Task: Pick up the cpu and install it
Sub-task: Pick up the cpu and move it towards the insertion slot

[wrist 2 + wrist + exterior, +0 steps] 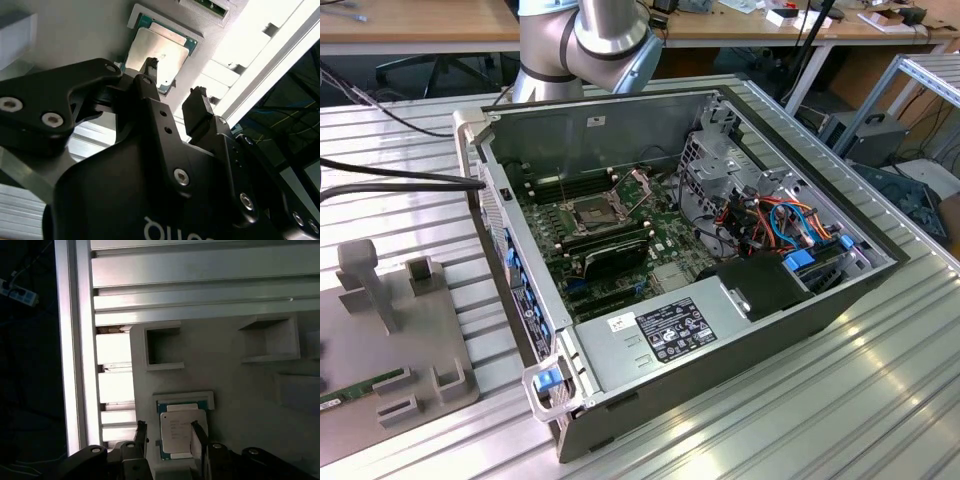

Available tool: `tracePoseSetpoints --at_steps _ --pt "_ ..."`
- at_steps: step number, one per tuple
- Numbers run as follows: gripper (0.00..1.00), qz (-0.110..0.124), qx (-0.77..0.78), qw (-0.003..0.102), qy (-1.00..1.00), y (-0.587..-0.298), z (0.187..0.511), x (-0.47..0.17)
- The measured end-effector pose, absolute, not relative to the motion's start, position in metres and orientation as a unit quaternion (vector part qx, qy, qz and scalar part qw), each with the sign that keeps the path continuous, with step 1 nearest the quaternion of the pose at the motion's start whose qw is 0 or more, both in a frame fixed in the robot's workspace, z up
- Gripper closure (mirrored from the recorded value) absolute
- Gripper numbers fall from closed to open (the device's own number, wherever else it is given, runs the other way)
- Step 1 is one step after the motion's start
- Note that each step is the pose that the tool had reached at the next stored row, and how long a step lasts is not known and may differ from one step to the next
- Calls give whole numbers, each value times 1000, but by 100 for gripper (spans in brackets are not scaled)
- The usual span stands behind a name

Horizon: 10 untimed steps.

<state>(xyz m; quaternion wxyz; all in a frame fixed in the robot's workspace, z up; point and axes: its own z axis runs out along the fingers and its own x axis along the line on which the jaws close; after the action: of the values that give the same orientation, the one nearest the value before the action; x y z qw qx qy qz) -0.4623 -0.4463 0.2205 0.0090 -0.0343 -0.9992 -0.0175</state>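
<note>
Hovering close over the grey holder block (235,390) with the black gripper (170,432), fingers spread partway and released, clasping nothing. Straddling the cpu (177,436) in the first wrist view, with one fingertip standing off each flank of the chip and neither plainly pressing on it. Lying flat and silver face up in a shallow square pocket near one edge of the holder block, with a thin green rim peeking out around the metal lid. Showing likewise in the second wrist view, with the chip sitting just beyond the fingertips, between them, seated in its pocket. Sharing a ribbed metal table (880,400) with an open computer case (740,370), standing just beside the holder block toward the exterior view's right and baring a dark square socket (592,210) on its green board, well apart from the holder block.
</note>
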Motion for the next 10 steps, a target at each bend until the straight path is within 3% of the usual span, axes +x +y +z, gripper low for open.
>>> tracePoseSetpoints --at_steps 10 --pt "52 -17 -34 9 -999 -450 214 -462"
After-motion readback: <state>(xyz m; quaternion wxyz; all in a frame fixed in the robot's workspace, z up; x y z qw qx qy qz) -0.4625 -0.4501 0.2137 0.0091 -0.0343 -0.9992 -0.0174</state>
